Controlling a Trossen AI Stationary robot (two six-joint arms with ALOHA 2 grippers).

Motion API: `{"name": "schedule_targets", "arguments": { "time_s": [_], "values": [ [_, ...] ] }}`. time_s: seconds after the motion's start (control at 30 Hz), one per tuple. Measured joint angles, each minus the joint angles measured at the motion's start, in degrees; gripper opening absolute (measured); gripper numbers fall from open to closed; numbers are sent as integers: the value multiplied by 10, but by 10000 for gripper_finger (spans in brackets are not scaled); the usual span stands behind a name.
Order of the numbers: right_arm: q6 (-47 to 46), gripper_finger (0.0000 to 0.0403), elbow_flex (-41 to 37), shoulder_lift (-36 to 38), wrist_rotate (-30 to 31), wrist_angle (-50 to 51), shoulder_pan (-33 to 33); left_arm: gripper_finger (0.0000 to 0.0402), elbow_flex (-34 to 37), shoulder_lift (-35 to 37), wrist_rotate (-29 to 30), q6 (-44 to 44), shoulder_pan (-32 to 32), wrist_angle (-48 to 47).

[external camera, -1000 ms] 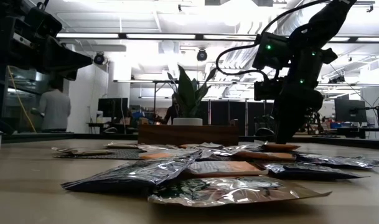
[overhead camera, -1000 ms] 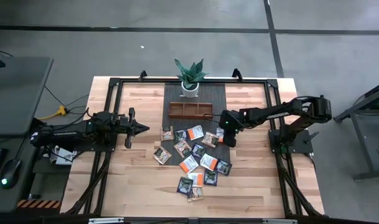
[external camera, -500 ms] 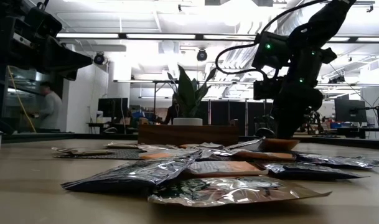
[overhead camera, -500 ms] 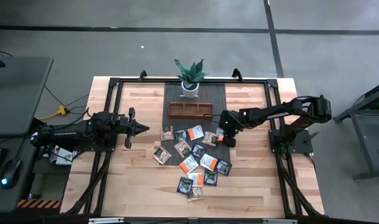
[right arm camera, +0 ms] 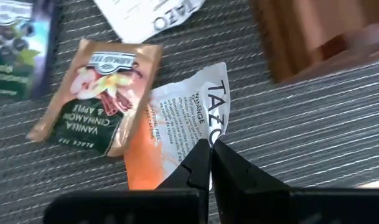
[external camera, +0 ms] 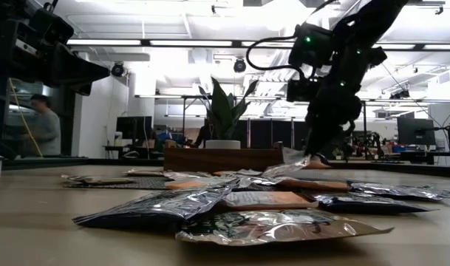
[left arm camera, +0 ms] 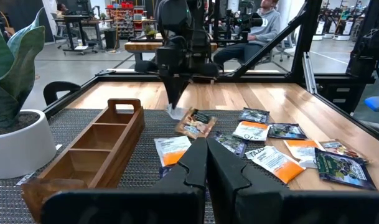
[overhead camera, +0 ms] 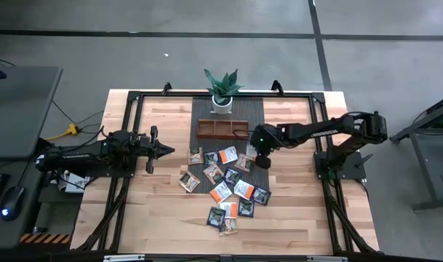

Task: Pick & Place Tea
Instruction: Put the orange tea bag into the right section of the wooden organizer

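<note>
Right tool is closed on an orange-and-white sachet, pinching its edge and holding it just above the dark mat, right of the wooden tray. Tan vanilla sachet lies beside the held one, its corner overlapping; visible in detail only in right wrist view. Remaining sachets are spread on the table near of the tray, most on the mat, some on bare wood. Potted plant stands far of the tray, clear of the arm. Left tool is closed w/ nothing in it, parked well left of the pile. Low view: the front sachets block most of the pile; tray compartments not visible there. Left wrist view shows the compartments w/ no sachet seen in them. Person stands in the room at far left, partly cut off by the left arm.
</note>
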State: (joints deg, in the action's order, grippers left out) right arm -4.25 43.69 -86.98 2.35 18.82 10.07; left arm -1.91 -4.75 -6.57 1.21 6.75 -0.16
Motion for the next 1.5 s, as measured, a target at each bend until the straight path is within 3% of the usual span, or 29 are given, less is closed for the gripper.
{"name": "schedule_targets", "arguments": {
  "time_s": [0.7,1.0,1.5],
  "values": [
    [106,1,81,1,223,28,-31,1,0,0,0,0,0,0],
    [158,1,84,1,344,-60,-57,1,0,0,0,0,0,0],
    [260,0,62,-12,356,-208,-41,1,0,0,0,0,0,0]
  ]
}}
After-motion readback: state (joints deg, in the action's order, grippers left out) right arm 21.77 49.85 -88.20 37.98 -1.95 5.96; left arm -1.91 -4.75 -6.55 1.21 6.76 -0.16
